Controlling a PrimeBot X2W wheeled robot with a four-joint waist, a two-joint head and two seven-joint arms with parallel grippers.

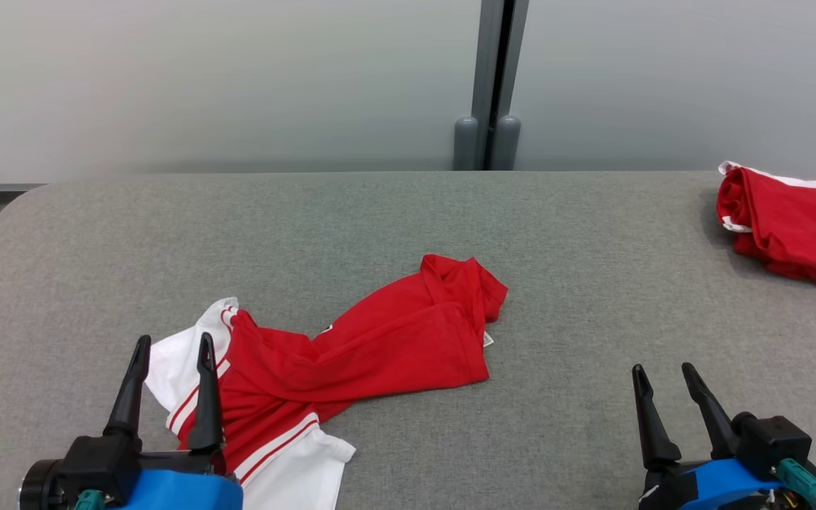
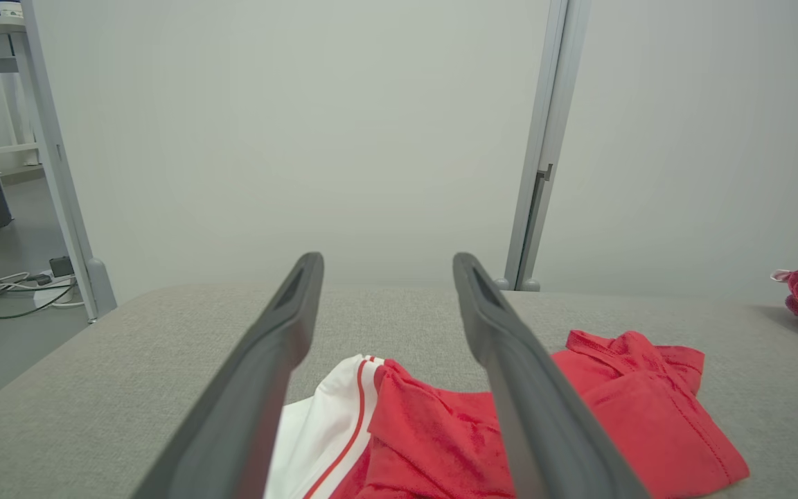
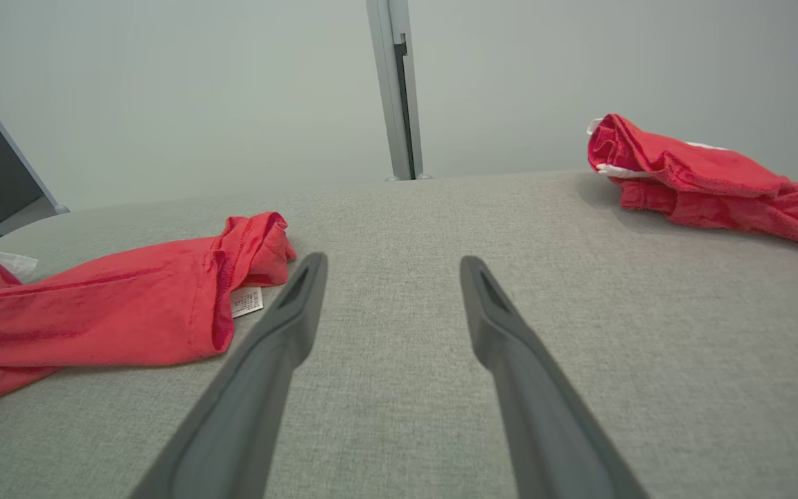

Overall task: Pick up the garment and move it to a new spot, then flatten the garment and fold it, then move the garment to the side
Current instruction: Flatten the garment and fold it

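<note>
Now, in the head view the garment (image 1: 351,347) lies crumpled and twisted on the grey worktop (image 1: 380,219), left of centre, with its white sleeve (image 1: 167,375) nearest you; the left pincer (image 1: 174,340) stands with fingers apart over that sleeve, holding nothing, and the right pincer (image 1: 663,368) is likewise spread, well apart from the cloth; a second red garment (image 1: 790,227) sits at the far right edge, so keep clear of it; in the left wrist view the left pincer (image 2: 386,260) straddles the striped sleeve with the red body beyond, so I judge flattening to be the step in hand; take a single layer at the sleeve's edge, not the bunched red fold; in the right wrist view the spread right pincer (image 3: 393,260) points at bare worktop, with the garment's hem and label (image 3: 246,301) off to its left; bring it across to that hem, grip the edge only, then draw both ends apart low and slowly, since the middle twist may drag layers along.
</note>
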